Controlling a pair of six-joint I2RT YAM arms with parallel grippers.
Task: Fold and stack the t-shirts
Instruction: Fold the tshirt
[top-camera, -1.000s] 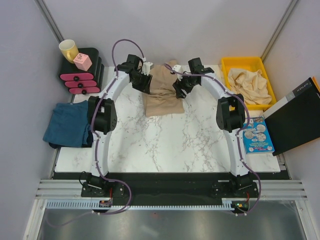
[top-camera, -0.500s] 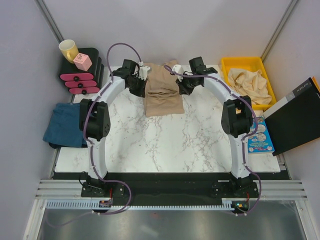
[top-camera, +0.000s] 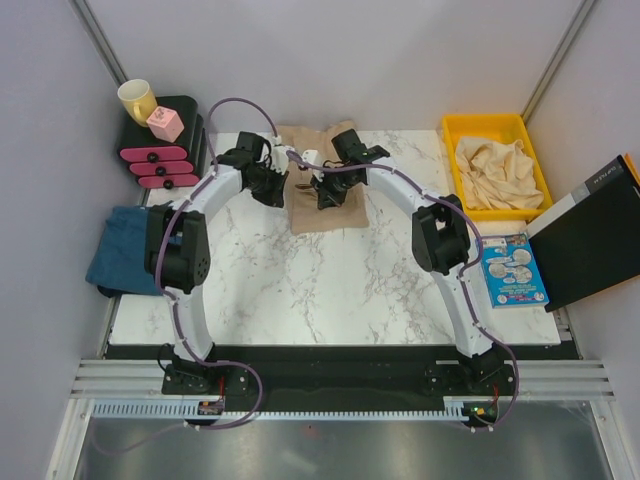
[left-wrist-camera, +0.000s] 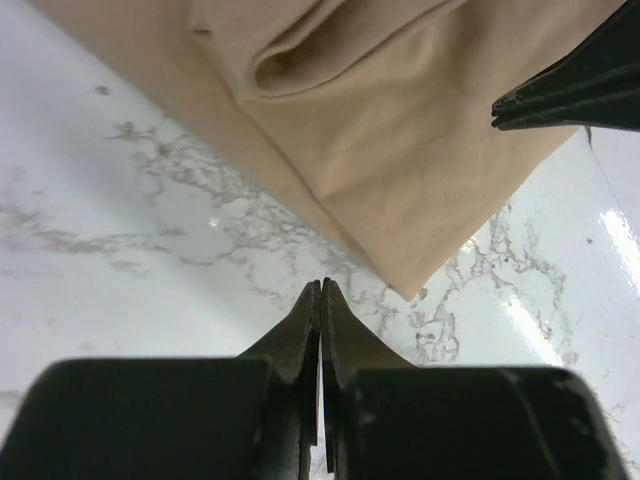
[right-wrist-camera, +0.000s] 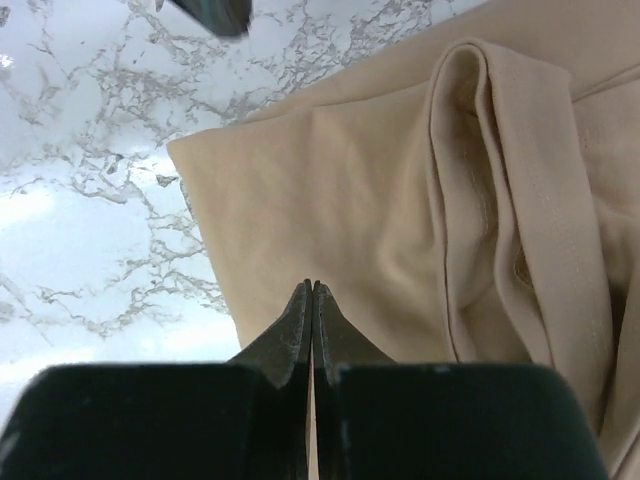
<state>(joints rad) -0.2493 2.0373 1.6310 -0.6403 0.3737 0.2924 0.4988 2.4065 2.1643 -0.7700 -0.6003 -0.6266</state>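
Observation:
A tan t-shirt (top-camera: 335, 205) lies folded at the back middle of the marble table (top-camera: 330, 290). My left gripper (top-camera: 289, 184) is at its left edge, shut with nothing between the fingers. In the left wrist view the gripper (left-wrist-camera: 320, 286) is over bare marble, just short of a corner of the tan t-shirt (left-wrist-camera: 400, 140). My right gripper (top-camera: 323, 194) is over the shirt's left part, shut and empty. Its wrist view shows the shut tips (right-wrist-camera: 312, 287) above flat tan cloth (right-wrist-camera: 360, 210), with a rolled fold to the right. A teal-blue t-shirt (top-camera: 122, 246) lies at the left edge.
A yellow bin (top-camera: 531, 135) at the back right holds crumpled beige t-shirts (top-camera: 497, 168). A black rack with pink pieces (top-camera: 160, 152), a yellow cup (top-camera: 136, 98) and a pink block stand back left. A booklet (top-camera: 511, 270) and a black case (top-camera: 592, 240) lie right.
Both grippers have closed. The right arm swung left across the tan shirt, and the left arm moved left and toward the front, off the shirt's left edge, so the two grippers now sit close together.

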